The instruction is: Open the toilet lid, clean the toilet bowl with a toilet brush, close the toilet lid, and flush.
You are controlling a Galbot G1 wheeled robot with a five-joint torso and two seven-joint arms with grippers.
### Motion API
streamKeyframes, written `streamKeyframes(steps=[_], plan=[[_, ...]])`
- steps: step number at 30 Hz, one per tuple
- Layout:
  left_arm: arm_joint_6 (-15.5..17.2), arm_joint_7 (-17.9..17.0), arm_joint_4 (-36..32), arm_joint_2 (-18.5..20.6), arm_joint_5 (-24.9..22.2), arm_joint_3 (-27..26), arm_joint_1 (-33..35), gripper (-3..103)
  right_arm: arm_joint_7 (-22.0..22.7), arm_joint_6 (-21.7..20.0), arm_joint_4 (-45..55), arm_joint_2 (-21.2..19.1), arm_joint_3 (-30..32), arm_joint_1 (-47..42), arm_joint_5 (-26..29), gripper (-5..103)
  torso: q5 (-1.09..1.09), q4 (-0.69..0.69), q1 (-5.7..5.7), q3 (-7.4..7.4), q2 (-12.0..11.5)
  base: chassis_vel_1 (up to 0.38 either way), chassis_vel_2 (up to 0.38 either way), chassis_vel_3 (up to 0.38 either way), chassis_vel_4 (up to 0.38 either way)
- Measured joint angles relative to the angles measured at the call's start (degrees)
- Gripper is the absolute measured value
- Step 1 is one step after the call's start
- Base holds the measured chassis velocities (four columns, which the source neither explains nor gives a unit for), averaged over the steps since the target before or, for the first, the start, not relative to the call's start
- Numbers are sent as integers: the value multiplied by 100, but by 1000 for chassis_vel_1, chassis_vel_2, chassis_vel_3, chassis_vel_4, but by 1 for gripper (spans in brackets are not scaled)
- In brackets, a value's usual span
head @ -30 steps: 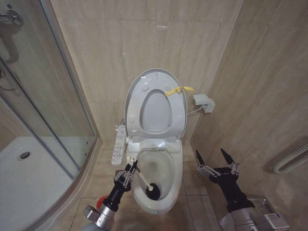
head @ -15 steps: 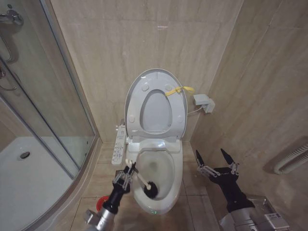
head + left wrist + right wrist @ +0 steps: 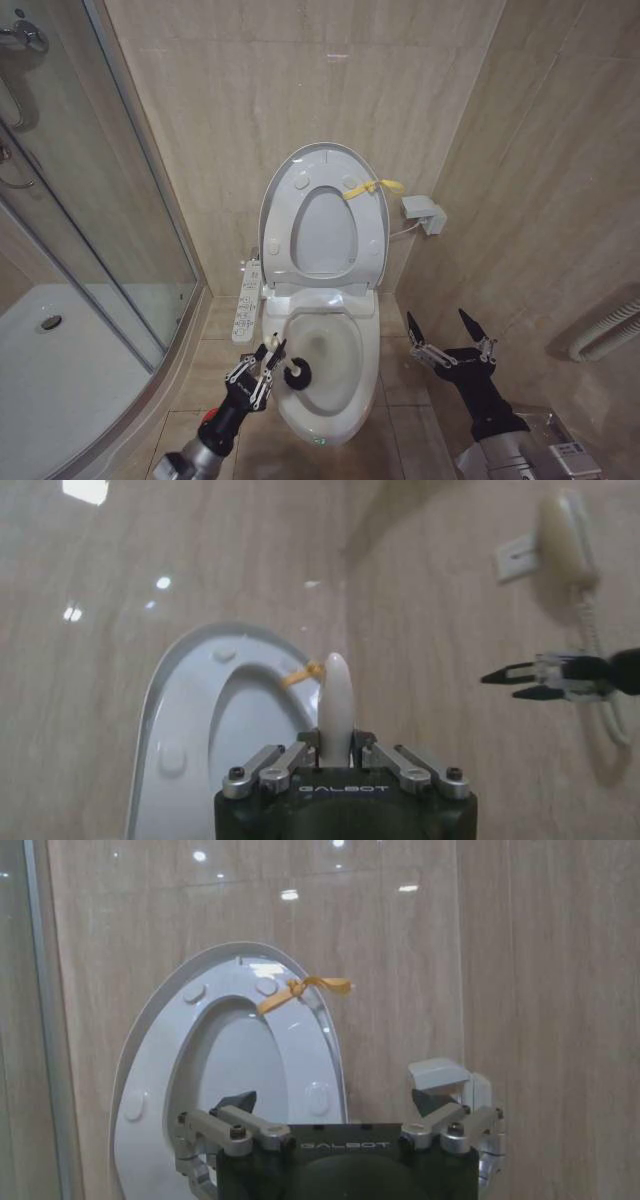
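Note:
The toilet lid [image 3: 290, 200] stands raised against the wall, a yellow strap [image 3: 372, 188] tied at its edge. Below it the white toilet bowl [image 3: 368, 352] lies uncovered. My left gripper [image 3: 262, 362] is shut on the white handle of the toilet brush, whose black head [image 3: 297, 376] sits at the bowl's left inner side. The left wrist view shows the handle [image 3: 335, 697] pinched between the jaws, the lid [image 3: 195, 705] behind. My right gripper [image 3: 447, 335] hangs open to the right of the bowl, its wrist view facing the lid [image 3: 160, 1065].
A glass shower enclosure [image 3: 110, 250] and white shower tray [image 3: 60, 380] are on the left. A control panel [image 3: 245, 300] sits beside the seat. A white wall box [image 3: 423, 215] and a ribbed hose [image 3: 605, 338] are on the right wall.
The brush head has moved up and left inside the bowl toward its left side. My left arm has risen a little and now covers the red holder on the floor. The right arm is still.

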Motion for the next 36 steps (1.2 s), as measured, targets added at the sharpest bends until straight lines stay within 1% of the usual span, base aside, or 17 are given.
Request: streamKeyframes(steps=[4,8,11,12,15,16,17,18,20,21,24,27,29,31,32,35,36], plan=[[-160,159,-366,11,135,-384,315,20,0,0,0,0,0,0,0,100,1,-1,0,0,0,0,0,0,0],[-198,116,-896,-39,141,-740,705,20,0,0,0,0,0,0,0,100,0,0,0,0,0,0,0,0,0],[15,-261,-1714,-279,250,-1109,1033,20,0,0,0,0,0,0,0,100,1,-1,0,0,0,0,0,0,0],[15,-261,-1714,-279,250,-1109,1033,20,0,0,0,0,0,0,0,100,1,-1,0,0,0,0,0,0,0],[61,-457,-2023,-539,366,-1408,1287,20,0,0,0,0,0,0,0,100,1,-1,0,0,0,0,0,0,0],[66,-618,-2068,-658,377,-1461,1415,20,0,0,0,0,0,0,0,100,2,-1,0,0,0,0,0,0,0],[66,-618,-2068,-658,377,-1461,1415,20,0,0,0,0,0,0,0,100,2,-1,0,0,0,0,0,0,0],[75,-864,-2068,-779,382,-1470,1522,20,0,0,0,0,0,0,0,100,1,0,0,0,0,0,0,0,0],[91,-1446,-1897,-955,427,-1509,1619,20,0,0,0,0,0,0,0,100,1,1,-1,0,0,0,0,0,0],[91,-1446,-1897,-955,427,-1509,1619,20,0,0,0,0,0,0,0,100,1,1,-1,0,0,0,0,0,0],[333,-2112,-1619,-910,351,-1392,1509,20,0,0,0,0,0,0,0,100,1,1,-1,0,0,0,0,0,0],[413,-2238,-1465,-849,346,-1361,1401,20,1,0,0,0,0,0,0,100,0,-3,-1,0,0,0,0,0,0],[399,-2298,-1045,-802,396,-1445,1250,20,1,0,0,0,0,0,0,100,0,-2,-1,0,0,0,0,0,0],[277,-2280,-652,-788,403,-1533,1156,20,0,0,0,0,0,0,0,100,-1,0,-1,0,0,0,0,0,0],[277,-2280,-652,-788,403,-1533,1156,20,0,0,0,0,0,0,0,100,-1,0,-1,0,0,0,0,0,0],[-135,-2063,103,-758,378,-1631,933,20,0,0,0,0,0,0,0,100,0,0,-1,0,0,0,0,0,0],[-135,-2063,103,-758,378,-1631,933,20,0,0,0,0,0,0,0,100,0,0,-1,0,0,0,0,0,0]])
